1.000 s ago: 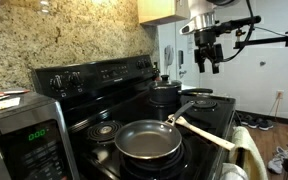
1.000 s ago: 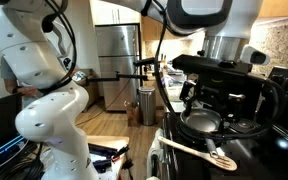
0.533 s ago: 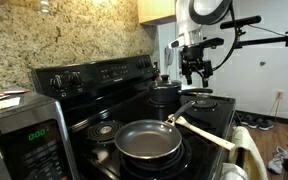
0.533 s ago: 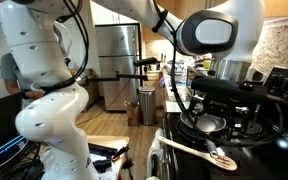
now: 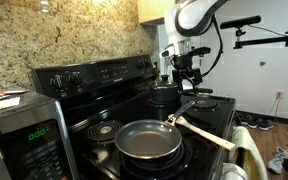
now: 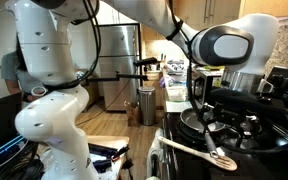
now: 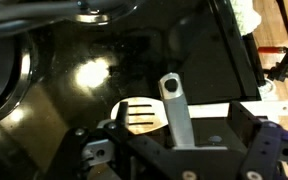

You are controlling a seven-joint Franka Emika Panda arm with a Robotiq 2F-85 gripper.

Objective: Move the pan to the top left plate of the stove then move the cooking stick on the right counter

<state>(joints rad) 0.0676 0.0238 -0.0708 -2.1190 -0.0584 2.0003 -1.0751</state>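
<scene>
At the near edge of the stove [image 5: 94,72], in an exterior view, the pan [image 5: 149,140] is seated on a coil with its dark handle pointed toward the far edge. The cooking stick [image 5: 206,133] is laid with its head by the pan's rim and its shaft slanted toward the open side edge. The top left plate [image 5: 104,129], ringed in chrome, is left uncovered just beside the pan, on the back-panel side. A black pot [image 5: 165,95] is set near the far edge, and the gripper [image 5: 187,72] is hung above the pan's handle. A microwave [image 5: 19,135] is placed beside the near corner.

In an exterior view, the cooking stick [image 6: 192,149] is seen along the stove's near edge, the pan [image 6: 206,122] behind it; the fingers are masked by the wrist.

In the wrist view, the gripper [image 7: 174,152] is held spread wide over the pan's handle [image 7: 174,105], which is crossed by the cooking stick's slotted head [image 7: 136,115].
</scene>
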